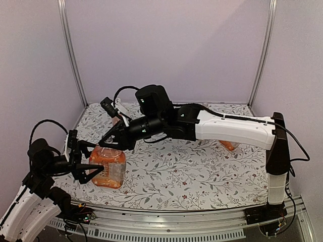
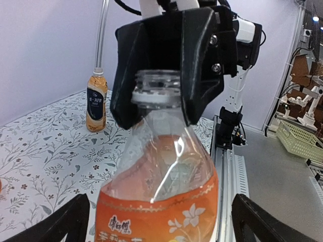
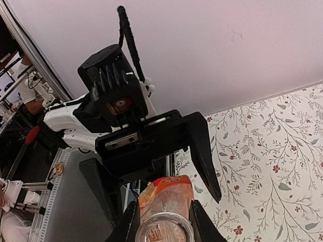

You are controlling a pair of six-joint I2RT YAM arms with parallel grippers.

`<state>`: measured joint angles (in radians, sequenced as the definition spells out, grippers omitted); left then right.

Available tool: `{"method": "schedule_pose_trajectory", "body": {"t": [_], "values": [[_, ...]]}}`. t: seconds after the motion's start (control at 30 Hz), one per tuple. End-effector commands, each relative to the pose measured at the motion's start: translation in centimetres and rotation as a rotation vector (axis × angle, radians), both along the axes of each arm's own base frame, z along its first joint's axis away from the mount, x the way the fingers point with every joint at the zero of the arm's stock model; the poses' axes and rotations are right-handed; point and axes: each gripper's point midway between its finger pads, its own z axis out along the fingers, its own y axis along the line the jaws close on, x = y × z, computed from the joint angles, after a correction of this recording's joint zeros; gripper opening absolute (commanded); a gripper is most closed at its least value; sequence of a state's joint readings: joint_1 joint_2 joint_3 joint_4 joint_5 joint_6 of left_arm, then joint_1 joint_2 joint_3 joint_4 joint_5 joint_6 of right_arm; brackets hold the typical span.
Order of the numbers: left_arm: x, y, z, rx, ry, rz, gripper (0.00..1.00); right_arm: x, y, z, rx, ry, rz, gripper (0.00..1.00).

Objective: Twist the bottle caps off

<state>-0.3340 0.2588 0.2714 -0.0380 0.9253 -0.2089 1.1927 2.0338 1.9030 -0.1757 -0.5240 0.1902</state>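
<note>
The right end effector (image 1: 110, 142) clamps the bare threaded neck of the orange drink bottle (image 1: 108, 169), which is held above the desk (image 1: 202, 176) at its near-left. The left end effector (image 1: 95, 162) gapes around the bottle's body. No cap shows, so it is probably off. The next move is to shift the orange bottle.

No cap sits atop the orange bottle (image 2: 156, 201).

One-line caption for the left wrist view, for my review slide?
Right gripper clamps the neck of an orange-drink bottle; a second bottle stands behind on the floral table.
</note>
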Motion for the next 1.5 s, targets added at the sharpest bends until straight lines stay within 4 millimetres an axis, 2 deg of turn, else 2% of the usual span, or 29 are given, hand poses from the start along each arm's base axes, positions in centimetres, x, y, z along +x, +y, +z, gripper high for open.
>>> {"method": "schedule_pose_trajectory", "body": {"t": [0.0, 0.03, 0.1, 0.17, 0.23, 0.3, 0.4, 0.63, 0.77, 0.87, 0.97, 1.2, 1.27, 1.33, 1.47], "values": [[2.0, 0.9, 0.0, 0.003, -0.014, 0.127, 1.00, 3.4, -2.5, 0.6, -0.042, -0.034, -0.204, 0.00], [2.4, 1.2, -0.1, 0.010, -0.014, 0.159, 1.00, 4.9, -3.2, 0.3, -0.058, -0.048, -0.287, 0.00], [3.5, 1.8, -0.3, 0.025, -0.015, 0.230, 0.99, 9.7, -5.9, -0.3, -0.103, -0.091, -0.573, 0.00], [4.3, 2.4, -0.3, 0.039, -0.025, 0.291, 1.00, 14.0, -10.6, 0.4, -0.134, -0.150, -0.906, 0.00], [4.9, 2.9, -0.5, 0.051, -0.029, 0.333, 1.00, 16.6, -14.4, 1.0, -0.153, -0.206, -1.151, 0.00], [4.9, 2.9, -0.5, 0.054, -0.029, 0.339, 1.00, 18.2, -16.6, 1.6, -0.161, -0.277, -1.305, 0.00], [4.7, 2.7, -0.6, 0.054, -0.028, 0.317, 0.99, 20.9, -17.6, 0.1, -0.216, -0.332, -1.406, 0.00], [4.6, 2.7, -0.7, 0.054, -0.025, 0.310, 1.00, 25.9, -18.7, -4.5, -0.271, -0.298, -1.516, 0.00], [4.4, 2.6, -0.7, 0.052, -0.025, 0.294, 1.00, 27.9, -19.2, -7.1, -0.290, -0.264, -1.541, 0.00], [4.3, 2.5, -0.7, 0.051, -0.029, 0.290, 0.99, 28.7, -19.3, -10.0, -0.318, -0.215, -1.535, 0.00], [4.4, 2.6, -0.7, 0.052, -0.028, 0.291, 0.99, 29.1, -20.0, -11.8, -0.310, -0.138, -1.555, 0.00], [4.3, 2.6, -0.7, 0.052, -0.030, 0.289, 1.00, 29.3, -20.4, -13.6, -0.340, -0.106, -1.561, 0.00], [4.3, 2.6, -0.6, 0.051, -0.032, 0.289, 1.00, 29.2, -20.4, -13.8, -0.350, -0.106, -1.554, 0.09], [4.3, 2.6, -0.7, 0.052, -0.032, 0.290, 1.00, 29.2, -20.4, -14.0, -0.365, -0.111, -1.548, 0.13], [4.3, 2.6, -0.7, 0.052, -0.030, 0.289, 1.00, 29.2, -20.6, -14.3, -0.380, -0.114, -1.548, 0.14]]}}
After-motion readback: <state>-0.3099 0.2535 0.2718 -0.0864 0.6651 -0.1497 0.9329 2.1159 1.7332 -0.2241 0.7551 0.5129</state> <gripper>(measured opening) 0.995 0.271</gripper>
